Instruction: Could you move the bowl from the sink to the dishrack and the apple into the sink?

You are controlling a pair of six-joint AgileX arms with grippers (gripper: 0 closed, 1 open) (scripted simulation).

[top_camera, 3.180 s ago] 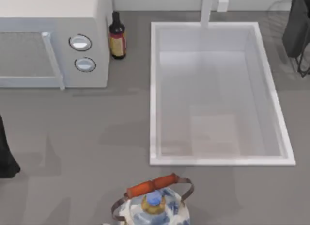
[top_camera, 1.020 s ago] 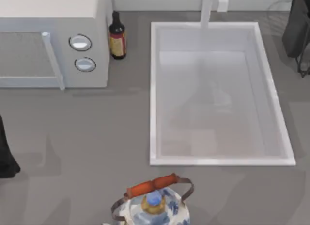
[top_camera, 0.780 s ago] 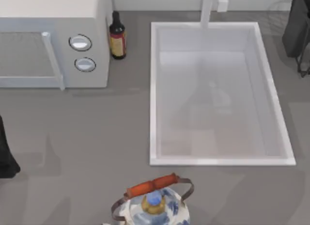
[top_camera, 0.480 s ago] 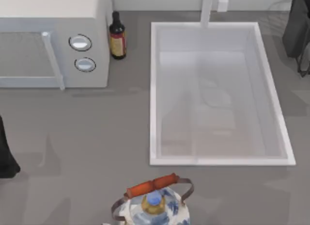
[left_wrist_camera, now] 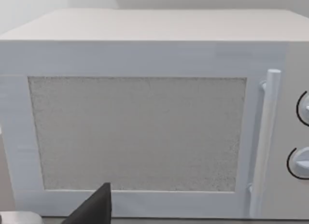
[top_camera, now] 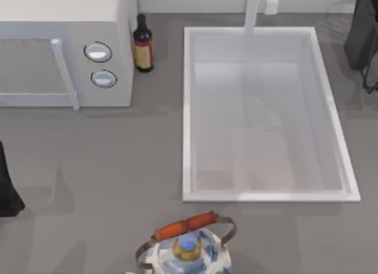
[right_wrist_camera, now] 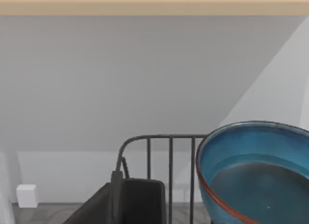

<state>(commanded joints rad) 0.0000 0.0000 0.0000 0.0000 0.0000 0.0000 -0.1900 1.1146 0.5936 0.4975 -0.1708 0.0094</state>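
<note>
The white sink (top_camera: 188,108) lies right of centre in the top view, and its basin holds nothing. The apple is out of view. My right arm (top_camera: 361,35) is out of the top view; the dark shape at the far right edge is part of the dishrack (top_camera: 338,17). In the right wrist view the blue bowl (right_wrist_camera: 260,180), with its reddish rim, is tilted toward the camera beside upright dishrack bars (right_wrist_camera: 170,156). A dark finger (right_wrist_camera: 135,202) of my right gripper sits close to the bars, a short gap from the bowl's rim. My left arm (top_camera: 6,185) is parked at the left edge.
A white microwave (top_camera: 59,49) fills the back left, with a dark bottle (top_camera: 142,43) beside it. A blue-and-white kettle (top_camera: 186,250) with an orange handle stands at the front edge. The faucet (top_camera: 253,11) rises behind the sink. The left wrist view faces the microwave door (left_wrist_camera: 137,132).
A faint shadow that lay across the sink floor and the counter to its right has shifted and faded. Neither arm has visibly moved in the top view.
</note>
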